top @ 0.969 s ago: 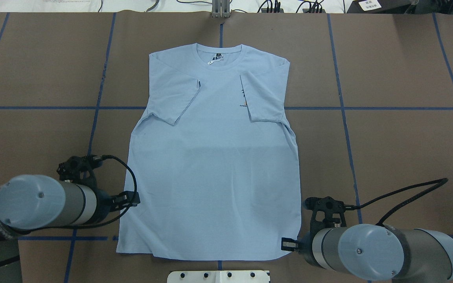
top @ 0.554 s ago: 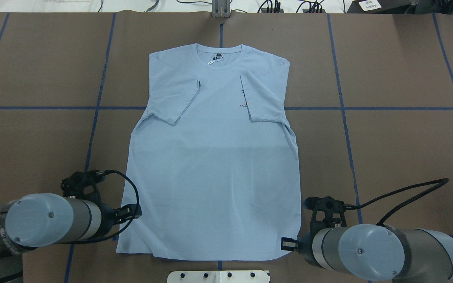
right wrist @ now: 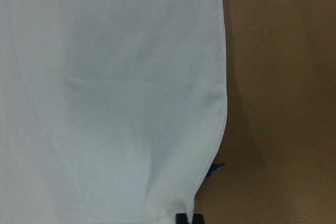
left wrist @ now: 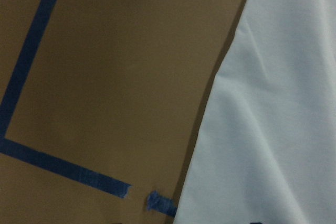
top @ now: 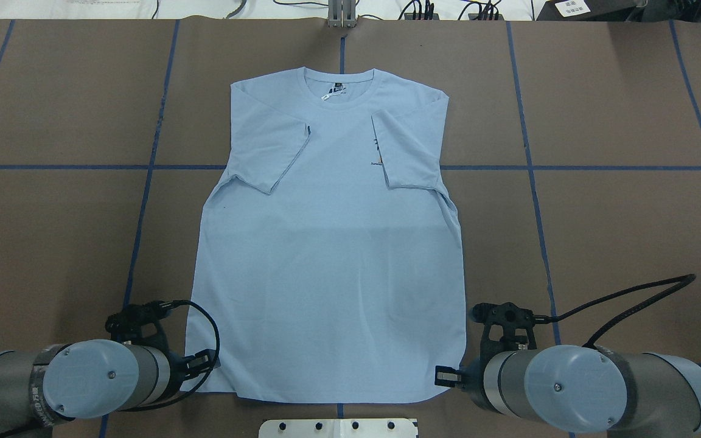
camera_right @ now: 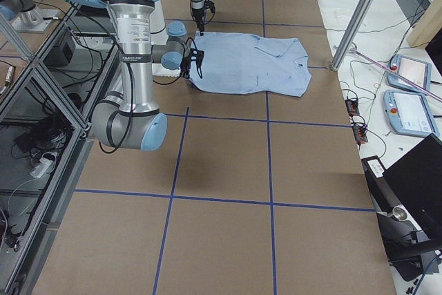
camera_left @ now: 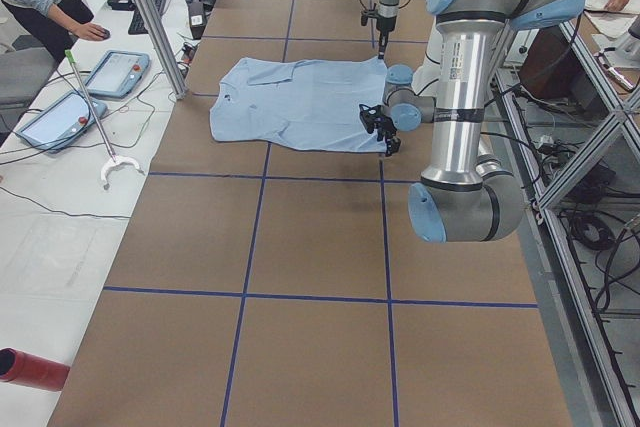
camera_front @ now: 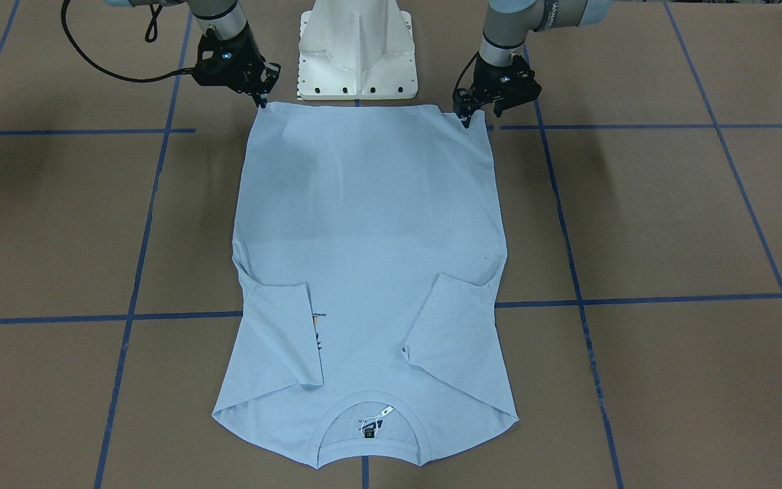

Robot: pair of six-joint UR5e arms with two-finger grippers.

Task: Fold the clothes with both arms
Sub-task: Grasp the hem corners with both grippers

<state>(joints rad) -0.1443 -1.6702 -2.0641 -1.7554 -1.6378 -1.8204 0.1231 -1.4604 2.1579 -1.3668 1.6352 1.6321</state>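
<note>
Flanking the T-shirt (top: 332,255), flat on the worktop (top: 630,231) with its hem toward the base (camera_front: 357,47), left arm (top: 101,377) and right arm (top: 569,380) sit at the hem corners, left jaws open, right jaws closed. Next, probably: pinch both corners, lift toward the collar (top: 338,106).

Pale blue T-shirt (top: 326,261) lies flat mid-frame, collar uppermost, sleeves folded inward; left arm (top: 83,383) and right arm (top: 575,389) flank its lower corners.
</note>
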